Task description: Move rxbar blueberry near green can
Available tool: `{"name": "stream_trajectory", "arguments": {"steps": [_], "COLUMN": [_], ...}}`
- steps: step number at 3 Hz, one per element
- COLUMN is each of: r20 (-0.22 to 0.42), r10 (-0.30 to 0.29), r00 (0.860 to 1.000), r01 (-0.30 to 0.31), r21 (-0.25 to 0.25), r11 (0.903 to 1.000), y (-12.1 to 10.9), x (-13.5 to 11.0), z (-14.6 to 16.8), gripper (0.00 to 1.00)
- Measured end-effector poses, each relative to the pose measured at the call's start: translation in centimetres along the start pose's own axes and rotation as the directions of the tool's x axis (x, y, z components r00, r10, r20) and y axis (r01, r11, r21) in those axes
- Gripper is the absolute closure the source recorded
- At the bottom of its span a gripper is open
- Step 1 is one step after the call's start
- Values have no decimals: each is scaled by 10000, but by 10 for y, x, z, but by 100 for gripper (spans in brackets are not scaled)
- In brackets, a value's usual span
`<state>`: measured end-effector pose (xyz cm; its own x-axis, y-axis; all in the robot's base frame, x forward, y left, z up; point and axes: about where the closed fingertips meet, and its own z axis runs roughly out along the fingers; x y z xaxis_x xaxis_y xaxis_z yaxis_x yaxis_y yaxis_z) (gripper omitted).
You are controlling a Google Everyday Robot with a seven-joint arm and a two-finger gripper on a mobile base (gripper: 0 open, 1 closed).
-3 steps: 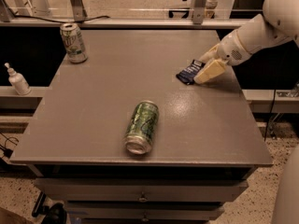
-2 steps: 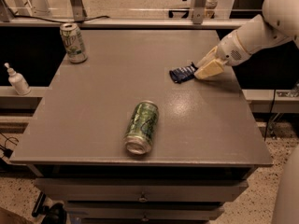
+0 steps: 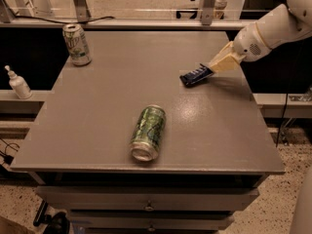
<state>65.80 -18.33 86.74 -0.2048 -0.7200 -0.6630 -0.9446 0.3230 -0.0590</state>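
Camera view: tapered tan hand (image 3: 212,68) tight on flat rxbar blueberry (image 3: 194,76), mid-right.

one view | high front, down onto table (image 3: 107,111) | end effector (image 3: 210,68) right, gripping rxbar blueberry (image 3: 195,75)

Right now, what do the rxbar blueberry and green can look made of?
rxbar blueberry: likely glossy plastic-film wrapper, thin with a sheen, pinched by the gripper over the table, right side. green can: likely aluminium, printed green body, bare silver rim.
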Motion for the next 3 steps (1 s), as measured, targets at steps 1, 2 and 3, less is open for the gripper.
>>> {"name": "stream_trajectory", "arguments": {"steps": [1, 2, 3], "r20": [245, 488, 736], "r10": [-139, -304, -446], "r00": [9996, 9983, 9963], "r01": [145, 335, 538], "r21": [-259, -633, -1277], "r11": [9996, 9974, 9903], "y": [23, 55, 99], "x": [-11, -15, -18], "z": [-19, -32, -37], "gripper": [100, 100, 100]}}
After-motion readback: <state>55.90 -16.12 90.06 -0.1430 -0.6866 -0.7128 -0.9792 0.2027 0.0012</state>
